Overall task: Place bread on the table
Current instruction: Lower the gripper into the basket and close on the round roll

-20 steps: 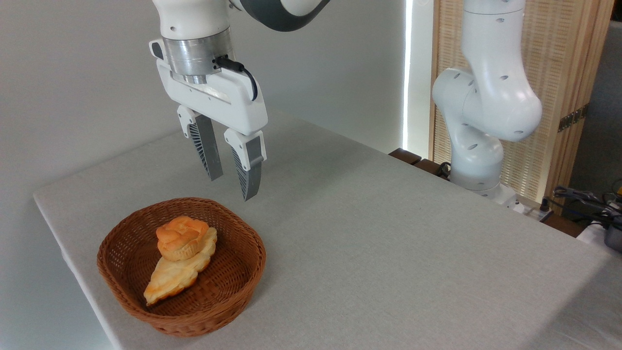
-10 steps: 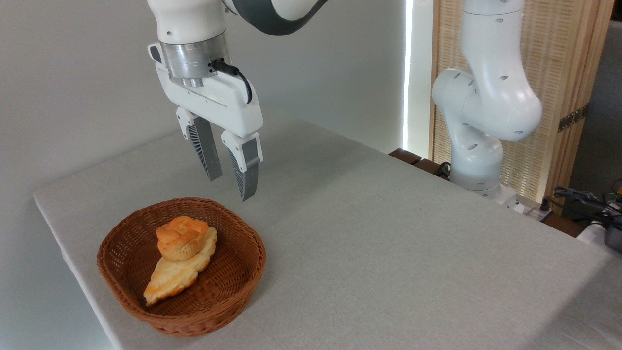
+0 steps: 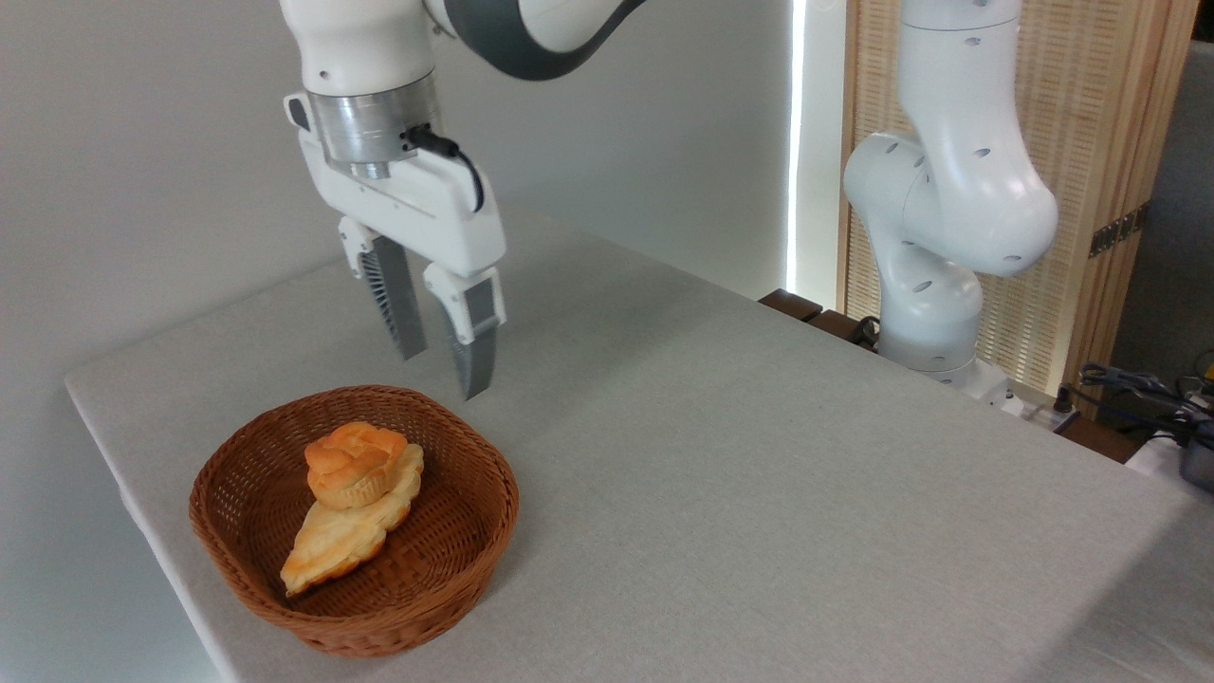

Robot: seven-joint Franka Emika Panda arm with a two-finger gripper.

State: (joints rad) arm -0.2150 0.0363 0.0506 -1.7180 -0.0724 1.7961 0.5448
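The table [image 3: 759,455], covered in a light grey-beige cloth-textured surface, fills most of the view and runs from the left edge toward the lower right. Behind its far right side stands the white base of the robot arm [image 3: 948,209], in front of a slatted wooden screen [image 3: 1100,142]. A round brown wicker basket [image 3: 474,531] sits on the table near the left front edge. Above the basket's far rim, clear of it, hangs the gripper [image 3: 441,370], pointing down with its two fingers spread apart and nothing between them. Inside the basket lies a flat pale-golden leaf-shaped pastry [image 3: 332,545], its point toward the front. The bread [image 3: 353,465], a small orange-golden bun with a lumpy top and ridged base, rests on the pastry's wider far end, upright and untouched by the gripper.
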